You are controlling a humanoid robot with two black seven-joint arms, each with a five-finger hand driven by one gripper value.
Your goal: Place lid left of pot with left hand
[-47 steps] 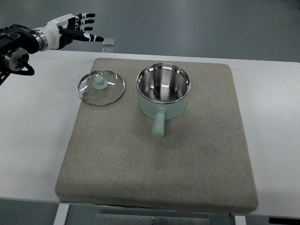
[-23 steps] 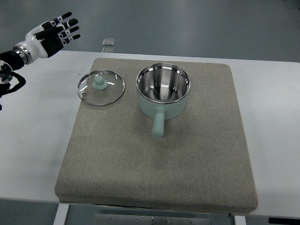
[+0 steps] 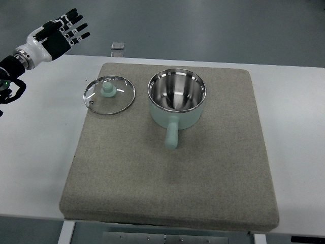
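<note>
A glass lid (image 3: pixel 109 94) with a steel rim and a pale green knob lies flat on the grey mat (image 3: pixel 172 168), just left of the pot. The pale green pot (image 3: pixel 176 99) has a shiny steel inside and stands uncovered, its handle pointing toward me. My left hand (image 3: pixel 60 33) is at the far upper left, beyond the table's back edge and well away from the lid. Its fingers are spread and it holds nothing. The right arm does not show.
The mat lies on a white table (image 3: pixel 35 152). A small square clear object (image 3: pixel 117 46) sits at the table's back edge, above the lid. The floor beyond is grey.
My left hand has pulled back to the left and away from the lid, and its fingers have turned upward. The lid and pot have not moved.
</note>
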